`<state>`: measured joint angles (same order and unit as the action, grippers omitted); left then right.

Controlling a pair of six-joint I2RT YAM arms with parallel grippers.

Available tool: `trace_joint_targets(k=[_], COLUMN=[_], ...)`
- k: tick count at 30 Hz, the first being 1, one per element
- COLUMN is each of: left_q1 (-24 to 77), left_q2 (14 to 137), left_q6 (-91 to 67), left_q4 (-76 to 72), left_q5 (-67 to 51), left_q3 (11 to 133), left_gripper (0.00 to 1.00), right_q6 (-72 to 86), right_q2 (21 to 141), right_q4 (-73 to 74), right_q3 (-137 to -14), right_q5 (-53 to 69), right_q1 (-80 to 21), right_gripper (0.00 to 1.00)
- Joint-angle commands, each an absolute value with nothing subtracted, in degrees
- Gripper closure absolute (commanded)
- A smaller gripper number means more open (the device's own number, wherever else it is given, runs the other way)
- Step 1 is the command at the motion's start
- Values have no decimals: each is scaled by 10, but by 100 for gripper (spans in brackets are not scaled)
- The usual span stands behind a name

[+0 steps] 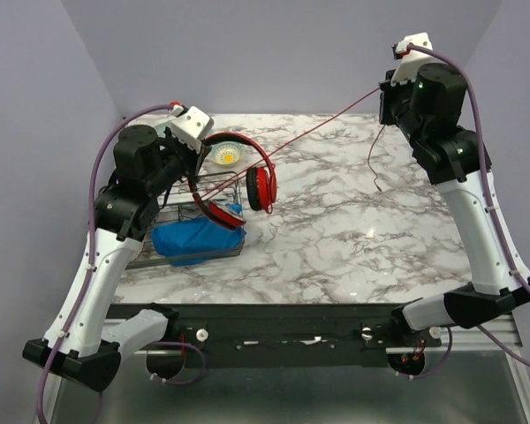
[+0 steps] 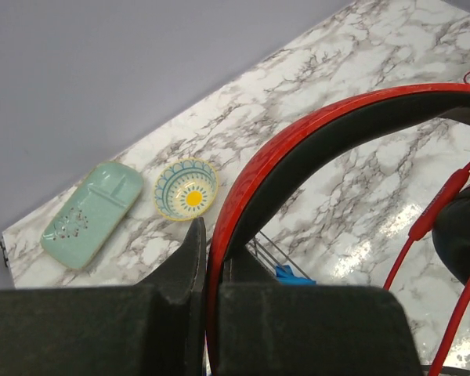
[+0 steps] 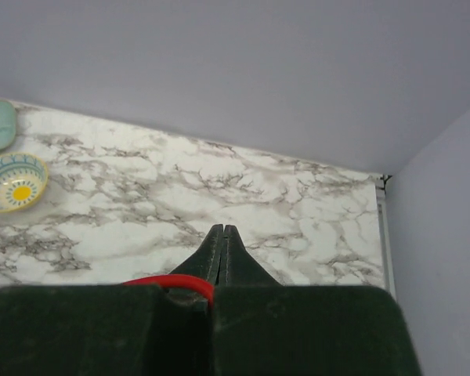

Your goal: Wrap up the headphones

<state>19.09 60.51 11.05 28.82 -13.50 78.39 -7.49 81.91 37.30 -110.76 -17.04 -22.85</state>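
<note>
Where my left gripper (image 2: 213, 258) ends, two matte black tapered fingers are clamped on the headband (image 2: 313, 133) of the headphones (image 1: 263, 187).
- Headband: a glossy red arc lined in black, passing between the fingers.
- Cups: round and red with black pads. They hang at the table's left side over a wire rack (image 1: 172, 216) and a crumpled blue cloth (image 1: 194, 238). I cannot tell whether the lower cup touches them.
- Right gripper (image 3: 223, 229): raised high at the far right, its black wedge fingers pressed together on the cable (image 3: 172, 282).
- Cable: thin and red, drawn in a straight line through the air from the headphones up to that gripper. A loose length dangles below it.
- Table (image 1: 353, 221): a flat top with a white-and-grey marble pattern and a faint sheen.
- Bowl (image 2: 186, 189): small and round, with a blue-patterned rim and a yellow centre. It stands behind the headphones.
- Dish (image 2: 92, 214): pale green, oblong and rounded, lying just beside the bowl.
</note>
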Motion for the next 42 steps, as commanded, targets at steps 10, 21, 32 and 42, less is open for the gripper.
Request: trace_joint_targets(k=[10,21,32,42], left_q1=[190,190,176,144], left_q2=[595,646,707,734], left_q6=[-48,-296,-350,-370], left_q4=[334,276,278,277], left_q5=[-267,-285,-238,-229], left_q3=[867,1027,1136,1186], left_gripper=[100,100,100,100], right_q6=[-50,-5,122,154], right_q2=[805,843,879,902], right_q4=[299,135,-75,-156], right_q3=[-974,-851,-772,-692], right_q5=[66,222,287,285], right_q1=[-172,-335,-429,-438], right_gripper=[99,90,70,51])
